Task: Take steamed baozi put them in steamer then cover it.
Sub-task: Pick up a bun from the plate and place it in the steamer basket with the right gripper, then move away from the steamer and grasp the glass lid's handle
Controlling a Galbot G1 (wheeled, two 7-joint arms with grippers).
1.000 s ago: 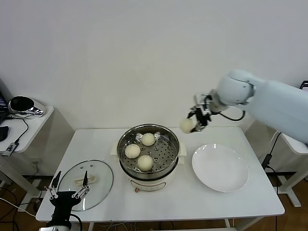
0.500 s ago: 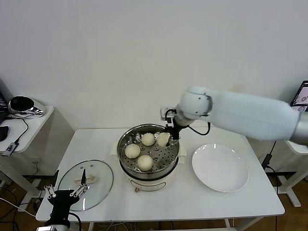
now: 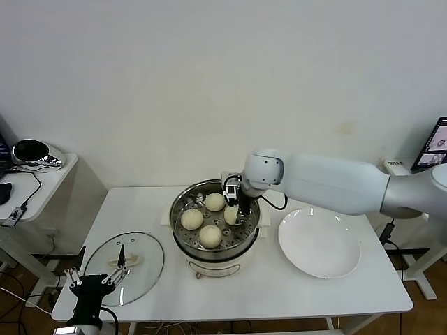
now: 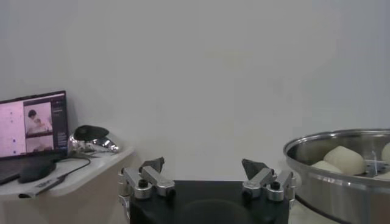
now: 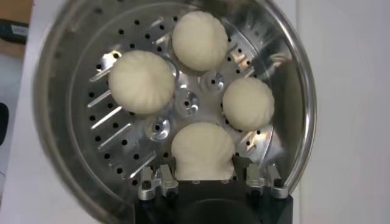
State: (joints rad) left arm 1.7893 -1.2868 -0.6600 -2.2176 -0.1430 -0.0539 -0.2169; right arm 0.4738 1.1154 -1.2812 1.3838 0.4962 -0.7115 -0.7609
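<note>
Lowering into steamer [image 3: 209,241]: right gripper [image 3: 235,211] (gripping baozi [image 5: 202,151]).

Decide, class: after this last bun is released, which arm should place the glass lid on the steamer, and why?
Probably the left. The left gripper waits open beside the cover on the table's left end. The right gripper is inside the steamer, shut on the fourth baozi, far from the lid.

Left gripper [image 4: 207,176] wide open, holding nothing. Steamer [image 4: 323,176] just beside it w/ baozi [image 4: 344,159] inside. Laptop [image 4: 31,125] far side.
</note>
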